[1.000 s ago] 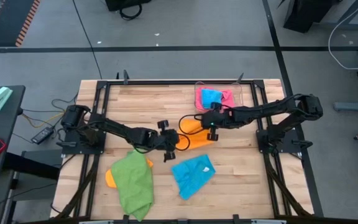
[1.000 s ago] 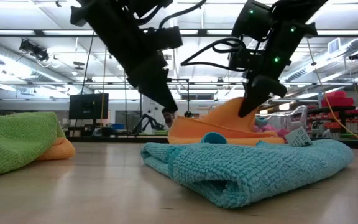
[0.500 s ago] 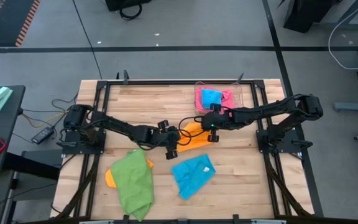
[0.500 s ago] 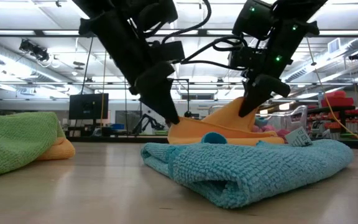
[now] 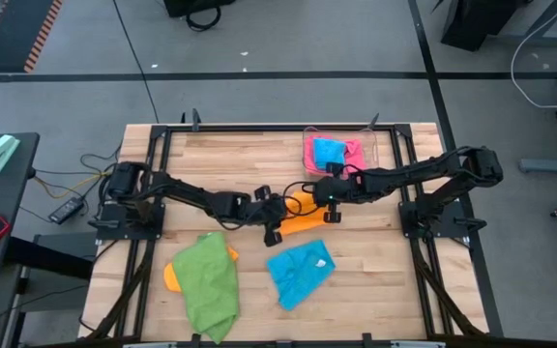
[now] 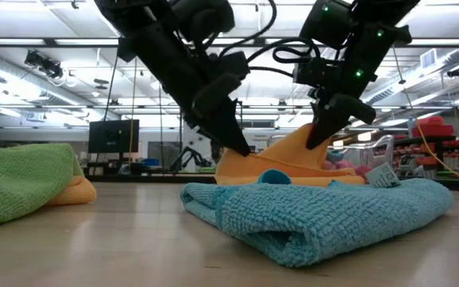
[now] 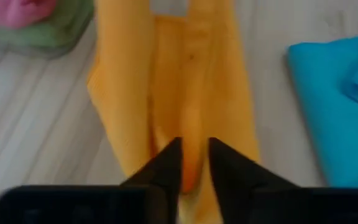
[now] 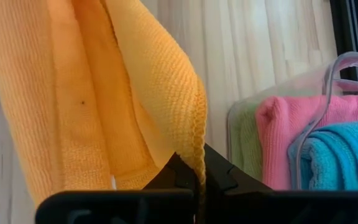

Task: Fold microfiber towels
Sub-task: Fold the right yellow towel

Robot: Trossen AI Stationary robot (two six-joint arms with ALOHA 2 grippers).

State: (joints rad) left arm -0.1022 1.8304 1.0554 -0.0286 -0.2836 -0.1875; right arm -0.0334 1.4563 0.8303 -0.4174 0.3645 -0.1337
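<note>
Flanking orange towel [image 5: 303, 213], blue towel [image 5: 300, 272], tray [image 5: 337, 151]

1. Orange towel [image 5: 303, 215]: mid-table, lying in long lengthwise folds, one corner lifted off the wood.
2. Blue towel [image 5: 300, 272]: lies loosely folded on the front part of the table, nearest the low camera.
3. Green towel [image 5: 206, 286]: crumpled at the front left, lying over a second orange towel [image 5: 170, 276].
4. Pink towel [image 5: 354, 155] and another blue one [image 5: 330, 152]: piled together at the back right.
</note>
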